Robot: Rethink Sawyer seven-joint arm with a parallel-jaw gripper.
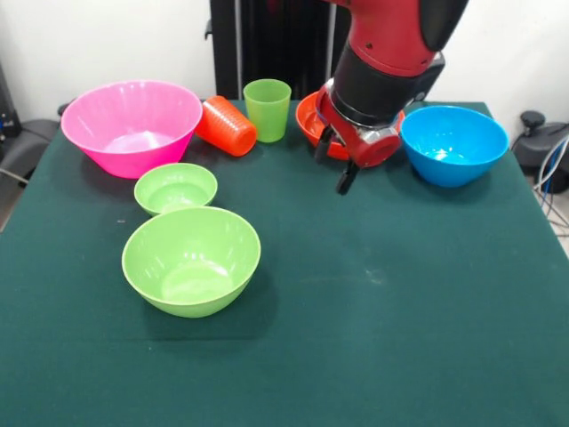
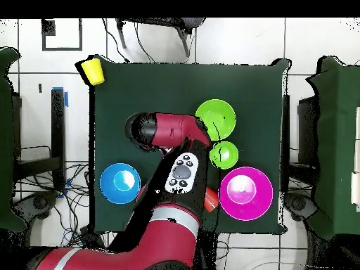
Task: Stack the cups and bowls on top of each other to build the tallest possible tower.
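End effector (image 1: 341, 169) fingers apart, empty, hanging before orange bowl (image 1: 310, 120), beside blue bowl (image 1: 453, 144).

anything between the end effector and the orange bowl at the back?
Nothing visible. In the front view the end effector hangs right in front of the wide orange bowl, partly covering it, with no other object in between. The blue bowl sits off to one side, the upright green cup to the other.
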